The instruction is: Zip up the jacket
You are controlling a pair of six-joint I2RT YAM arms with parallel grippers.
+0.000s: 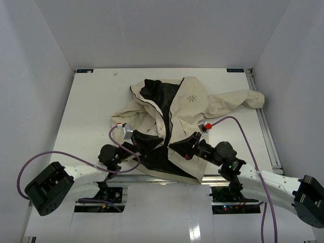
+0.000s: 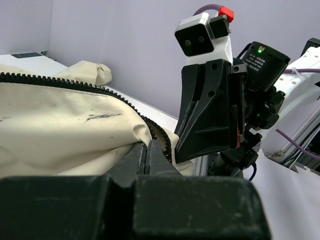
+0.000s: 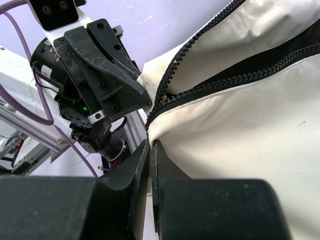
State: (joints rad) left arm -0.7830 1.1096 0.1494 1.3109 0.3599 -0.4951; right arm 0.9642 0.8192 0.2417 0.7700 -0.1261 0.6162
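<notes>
The cream jacket [image 1: 190, 109] lies open in the middle of the table, black lining [image 1: 157, 96] showing and a small dark logo [image 1: 191, 98] on the chest. My left gripper [image 1: 152, 144] is shut on the jacket's left front edge near the hem; in the left wrist view its tips [image 2: 148, 146] pinch fabric beside the zipper teeth [image 2: 60, 82]. My right gripper [image 1: 179, 148] is shut on the right front edge; its tips [image 3: 150, 145] clamp cream cloth just below the zipper teeth [image 3: 200, 45]. The two grippers face each other a short way apart.
One sleeve [image 1: 238, 101] stretches toward the right wall. The white table [image 1: 91, 111] is boxed in by pale walls. A metal rail [image 1: 147, 177] runs along the near edge, under the hem. Purple cables [image 1: 238, 126] loop off both wrists.
</notes>
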